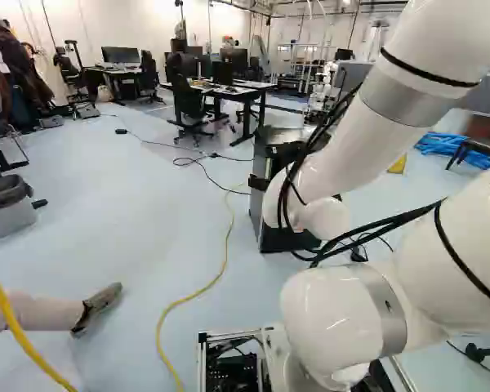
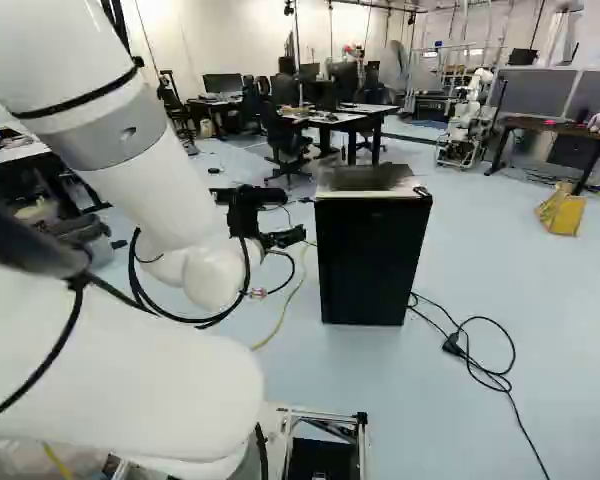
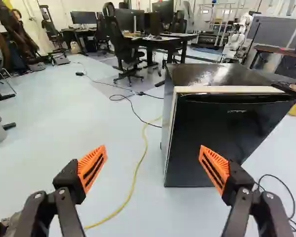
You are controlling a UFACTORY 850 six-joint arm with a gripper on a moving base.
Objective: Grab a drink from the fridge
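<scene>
Fridge, black, box-shaped, with a pale strip along the top edge of its door (image 3: 217, 131): upright on the pale blue floor (image 2: 520, 290), ahead of the arm. Door state: shut.

Near zone: at the foot of the base views, a metal frame (image 2: 362, 440) adjoins the white, jointed arm (image 1: 351, 147). A person's leg (image 1: 45, 313) in a grey shoe extends across the floor at the left of the left base view. The black, two-fingered pincer (image 2: 280, 239) is suspended above the floor. In the wrist view its orange pads (image 3: 92, 169) stand wide apart, with nothing gripped. The fridge lies ahead of it, towards one finger's side, apart from both.

Middle zone: a yellow cable (image 3: 136, 177) runs along the floor towards the fridge. A black cable (image 2: 510, 385) lies looped beside the fridge.

Far zone: black office chairs (image 3: 123, 47) stand at dark-legged desks (image 3: 160, 38) bearing monitors (image 3: 84, 18). Another robot (image 2: 465, 120), white, stands farther right.
</scene>
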